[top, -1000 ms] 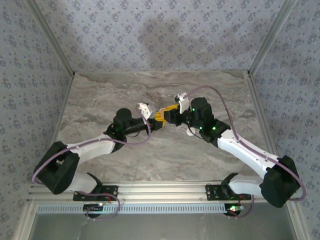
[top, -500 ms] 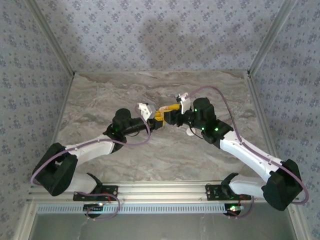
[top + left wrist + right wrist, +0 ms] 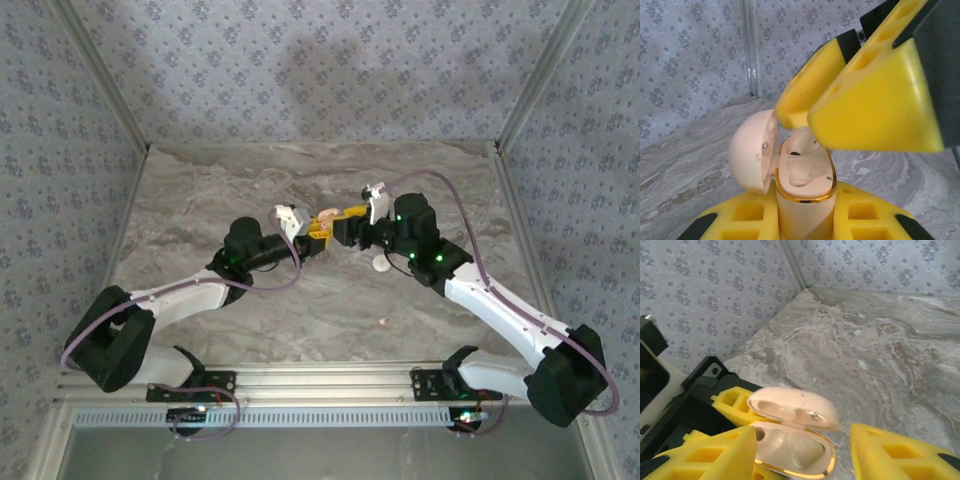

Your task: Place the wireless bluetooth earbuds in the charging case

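Grips the case [image 3: 805, 200] low in the left pincer [image 3: 316, 240], shut hard on its body, lid [image 3: 752, 150] tipped back. Shows a whitish earbud [image 3: 802, 145] apparently seated inside. Just beyond, has spread the right pincer [image 3: 802, 435] about halfway within the last second, holding nothing, fingers [image 3: 715, 450] flanking the case. Suggests an earbud just delivered; calls for checking the seating next. Farther off, marbled surface [image 3: 890, 340].

A white round puck [image 3: 383, 263] lies on the marble table [image 3: 200, 205].
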